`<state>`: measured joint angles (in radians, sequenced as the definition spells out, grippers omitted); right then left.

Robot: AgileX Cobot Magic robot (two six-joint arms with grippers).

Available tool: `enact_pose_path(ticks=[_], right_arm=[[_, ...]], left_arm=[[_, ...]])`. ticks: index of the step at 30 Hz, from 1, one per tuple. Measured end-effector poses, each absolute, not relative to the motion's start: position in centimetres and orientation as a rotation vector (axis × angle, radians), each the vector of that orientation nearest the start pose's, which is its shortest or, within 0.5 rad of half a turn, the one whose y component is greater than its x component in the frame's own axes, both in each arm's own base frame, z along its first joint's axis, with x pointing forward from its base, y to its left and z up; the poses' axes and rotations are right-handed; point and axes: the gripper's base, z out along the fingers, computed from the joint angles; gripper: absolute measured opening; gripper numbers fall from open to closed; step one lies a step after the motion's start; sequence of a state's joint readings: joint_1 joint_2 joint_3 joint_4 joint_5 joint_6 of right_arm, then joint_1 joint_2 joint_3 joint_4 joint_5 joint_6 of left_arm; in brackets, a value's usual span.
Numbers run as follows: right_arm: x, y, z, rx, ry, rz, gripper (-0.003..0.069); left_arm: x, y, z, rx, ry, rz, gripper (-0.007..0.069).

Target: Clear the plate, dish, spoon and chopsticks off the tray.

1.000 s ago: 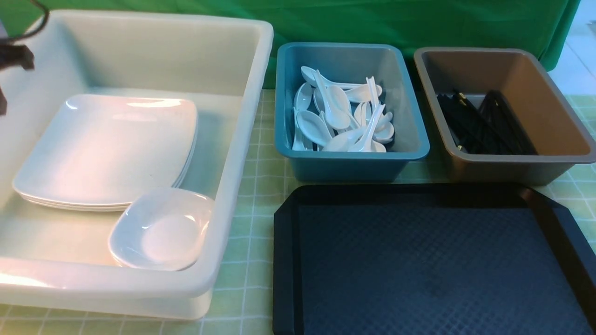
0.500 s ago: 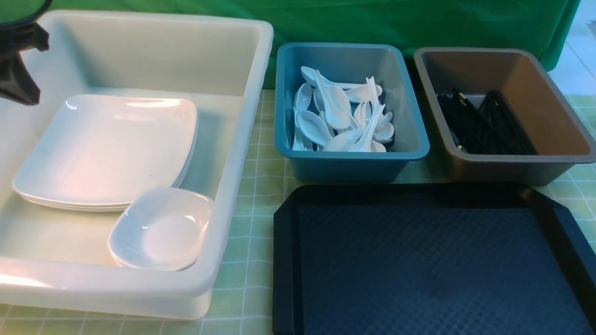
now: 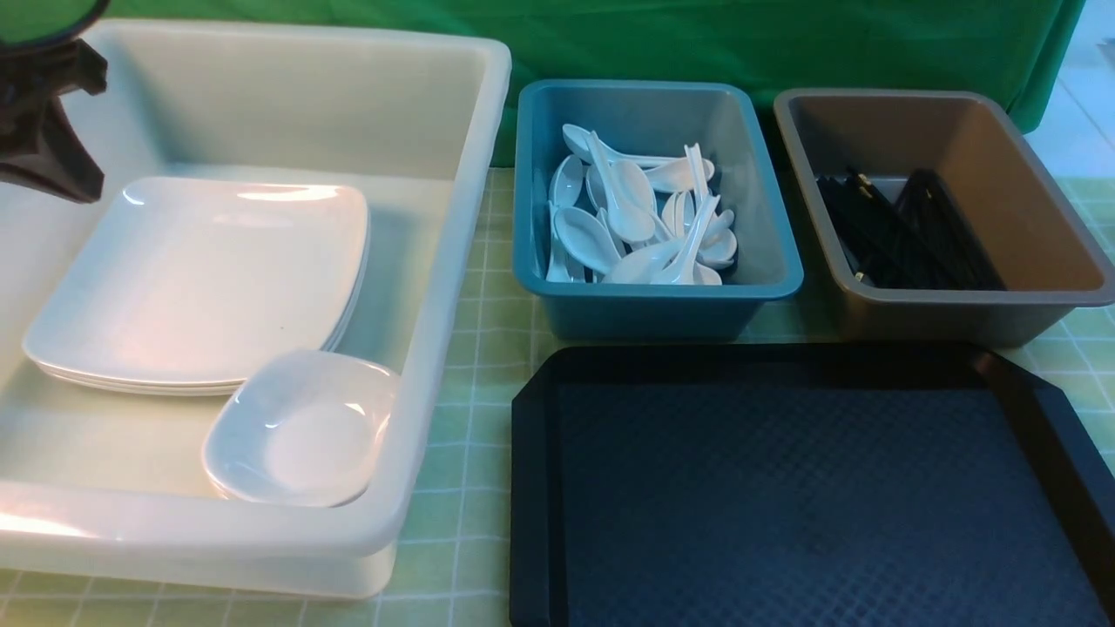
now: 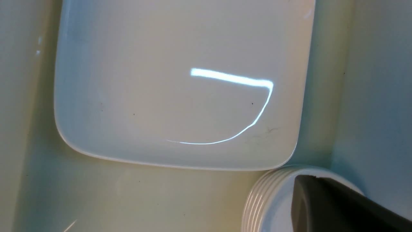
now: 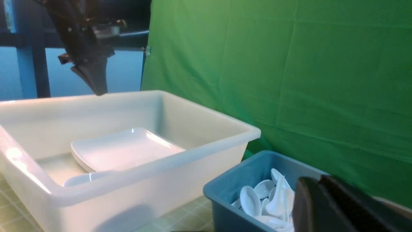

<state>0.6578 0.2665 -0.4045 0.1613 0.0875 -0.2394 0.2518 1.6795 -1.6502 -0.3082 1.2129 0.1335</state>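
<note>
So the tray (image 3: pixel 810 496) sits bare, just in front of the blue bin (image 3: pixel 766 270). Plates (image 3: pixel 200 279) are stacked in the white tub (image 3: pixel 453 261) left of that bin, spoons (image 3: pixel 636 226) inside it, chopsticks (image 3: pixel 906 231) in the brown tub (image 3: pixel 1028 200) on its right. The left gripper (image 3: pixel 52 165) hangs over the white tub, pinched closed and empty. The left wrist view shows the ribbed stack of small dishes (image 4: pixel 267 199). The right gripper (image 5: pixel 325 206) looks closed and empty, and only its own view catches it.
</note>
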Motion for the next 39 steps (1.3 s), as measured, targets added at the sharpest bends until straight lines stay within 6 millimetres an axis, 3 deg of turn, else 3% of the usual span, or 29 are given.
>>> enact_pose_path(ticks=[4, 8, 9, 15, 21, 28, 39], right_arm=[[5.3, 4.2, 32.4, -0.534, 1.35, 0.485, 0.0035], [5.3, 4.2, 32.4, -0.534, 1.35, 0.485, 0.0041], [5.3, 4.2, 32.4, -0.534, 1.35, 0.485, 0.0042], [5.3, 4.2, 32.4, -0.534, 1.351, 0.486, 0.0054], [5.3, 4.3, 31.6, -0.541, 1.37, 0.483, 0.0064], [5.1, 3.5, 28.5, -0.516, 1.41, 0.386, 0.0074], [5.4, 1.0, 19.5, -0.344, 1.699, -0.035, 0.0103]], left_arm=[[34.1, 6.1, 36.9, -0.211, 2.621, -0.293, -0.0011], [31.7, 5.3, 40.2, -0.201, 2.526, -0.293, -0.0011], [31.7, 5.3, 40.2, -0.203, 2.525, -0.295, -0.0011], [27.6, 3.8, 44.5, -0.178, 2.382, -0.326, -0.0011], [23.6, 2.8, 46.7, -0.15, 2.296, -0.302, -0.0011], [20.8, 2.4, 45.5, -0.151, 2.324, -0.253, -0.0011], [19.9, 2.5, 39.1, -0.142, 2.529, -0.241, -0.0011]])
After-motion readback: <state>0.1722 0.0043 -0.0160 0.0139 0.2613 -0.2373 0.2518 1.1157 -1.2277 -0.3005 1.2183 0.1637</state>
